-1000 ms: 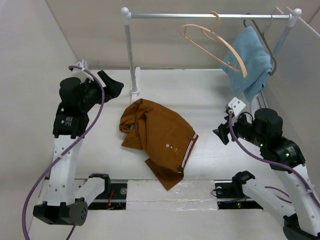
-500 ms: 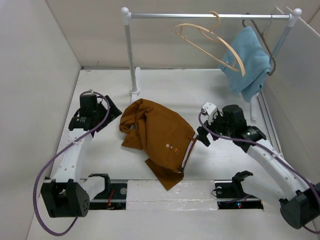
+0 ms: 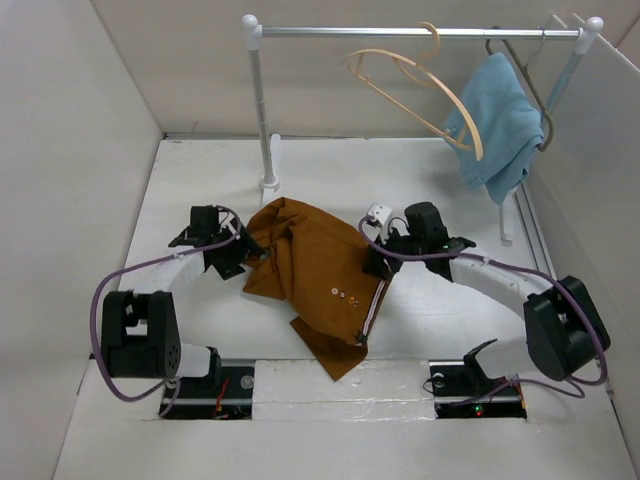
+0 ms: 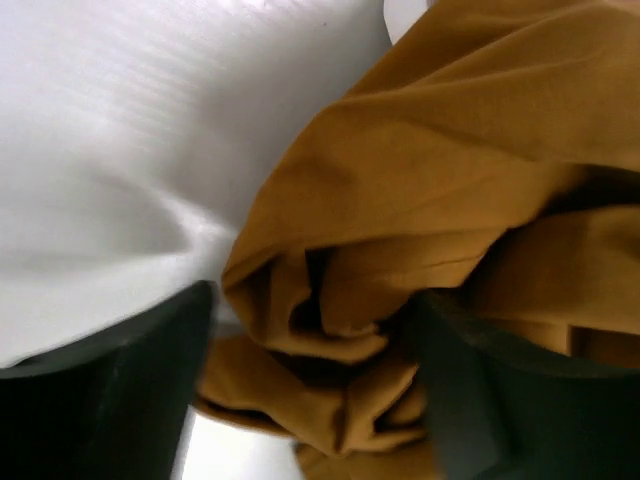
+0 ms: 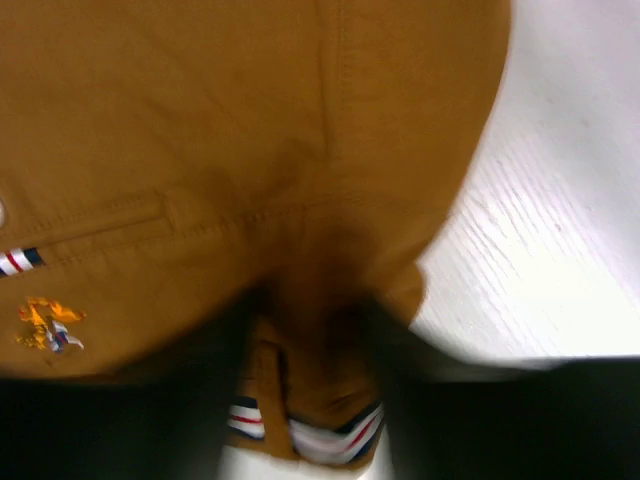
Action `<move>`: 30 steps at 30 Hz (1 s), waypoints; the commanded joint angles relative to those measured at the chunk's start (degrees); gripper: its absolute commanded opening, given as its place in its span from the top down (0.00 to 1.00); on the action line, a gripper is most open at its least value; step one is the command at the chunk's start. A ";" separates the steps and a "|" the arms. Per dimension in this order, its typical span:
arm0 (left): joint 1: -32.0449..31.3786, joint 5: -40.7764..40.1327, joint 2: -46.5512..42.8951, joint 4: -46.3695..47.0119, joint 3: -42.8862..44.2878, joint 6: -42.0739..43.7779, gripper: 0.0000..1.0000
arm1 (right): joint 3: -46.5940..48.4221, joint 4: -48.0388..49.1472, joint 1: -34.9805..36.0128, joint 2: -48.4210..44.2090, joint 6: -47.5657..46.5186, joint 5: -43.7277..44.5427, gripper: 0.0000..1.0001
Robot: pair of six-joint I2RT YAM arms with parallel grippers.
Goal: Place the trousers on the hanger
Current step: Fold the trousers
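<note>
The left gripper (image 3: pixel 232 262) and right gripper (image 3: pixel 378 262), jaws apart, straddle the left and right edges of the crumpled rust-brown cotton trousers (image 3: pixel 320 270) on the white table (image 3: pixel 450 190). The pale wooden hanger (image 3: pixel 420 85) hangs bare on the far metal rail (image 3: pixel 400 32); grasping, lifting and draping remain.

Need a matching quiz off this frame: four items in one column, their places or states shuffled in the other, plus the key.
Column one:
1. trousers
2. hanger
3. light blue cloth
4. left gripper

Column two:
A. hanging bare on the rail
B. open, astride a fold at the trousers' left edge
C. crumpled on the table
D. draped at the rail's right end

Pairs: 1-C, 2-A, 3-D, 4-B
</note>
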 commanded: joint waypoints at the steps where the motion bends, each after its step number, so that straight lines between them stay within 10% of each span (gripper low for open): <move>1: -0.07 3.26 2.39 9.10 -0.26 -1.68 0.35 | 4.38 6.67 2.59 1.61 0.37 -3.74 0.61; 3: -0.07 2.91 2.48 9.91 1.83 -1.33 0.97 | 8.95 2.90 3.91 1.79 -0.59 -1.47 1.00; 4: -0.07 2.21 2.13 7.39 3.59 -0.81 1.00 | 10.88 -1.21 4.61 1.18 -1.90 2.03 1.00; 12: -0.07 -14.72 -19.10 -2.73 19.49 1.22 1.00 | 33.01 -23.11 17.16 -12.97 -3.06 17.52 1.00; 23: -1.12 -46.28 -27.06 -16.10 46.48 12.28 1.00 | 64.99 -53.80 25.71 -18.35 0.36 13.66 1.00; 30: -1.12 -39.65 -19.17 -11.81 48.37 22.13 1.00 | 62.36 -59.52 20.91 -18.60 2.04 27.69 1.00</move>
